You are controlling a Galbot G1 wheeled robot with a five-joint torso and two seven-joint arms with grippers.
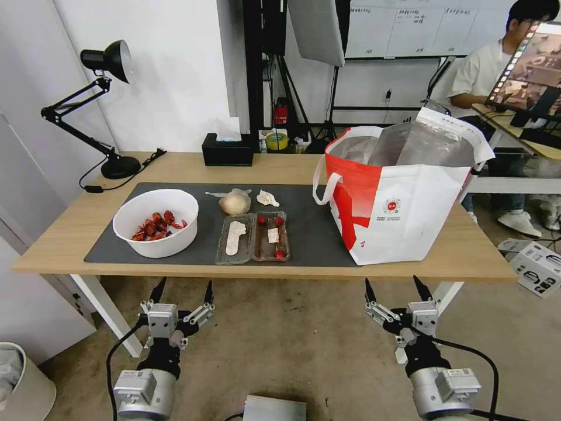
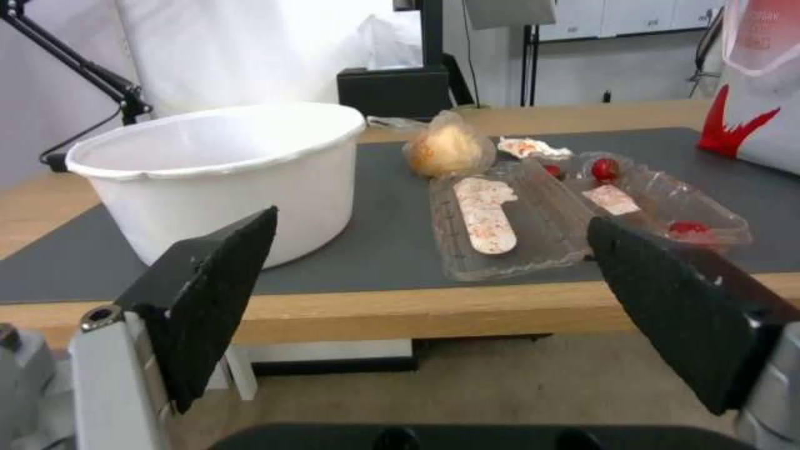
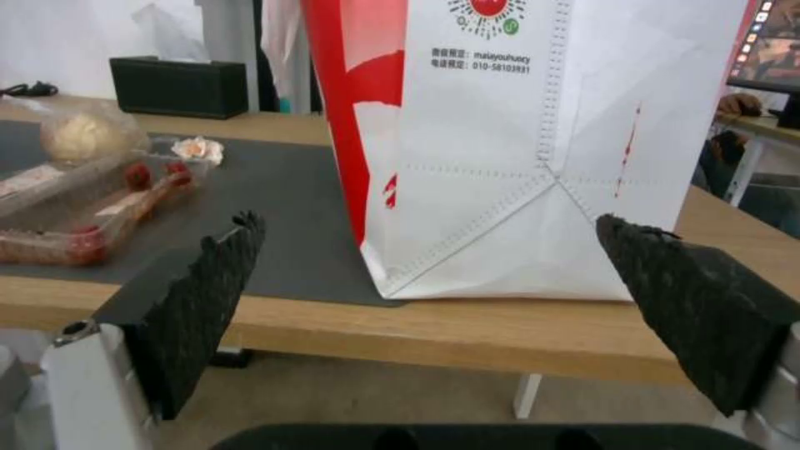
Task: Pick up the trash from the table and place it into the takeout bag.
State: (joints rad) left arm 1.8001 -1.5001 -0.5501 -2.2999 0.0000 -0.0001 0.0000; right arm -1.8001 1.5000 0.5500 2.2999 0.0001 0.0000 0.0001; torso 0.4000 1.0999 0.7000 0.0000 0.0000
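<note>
On the dark mat of the table [image 1: 70,248] lies the trash: a white bowl [image 1: 155,222] [image 2: 225,175] of red crayfish shells at the left, an open clear clamshell tray [image 1: 252,237] [image 2: 575,215] [image 3: 75,212] with red scraps mid-table, a knotted clear bag [image 1: 235,202] [image 2: 446,150] [image 3: 84,134] and a crumpled tissue [image 1: 267,198] [image 2: 534,147] [image 3: 199,149] behind it. The takeout bag [image 1: 403,199] [image 3: 534,156] stands open at the right. My left gripper [image 1: 182,291] [image 2: 429,300] and right gripper [image 1: 397,288] [image 3: 429,300] hang open and empty in front of the table's front edge.
A black tissue box [image 1: 228,151] [image 2: 399,90] [image 3: 179,86] and a black desk lamp [image 1: 99,111] stand at the table's back. A white bin [image 1: 23,383] sits on the floor at my left, cardboard boxes [image 1: 537,266] at the right.
</note>
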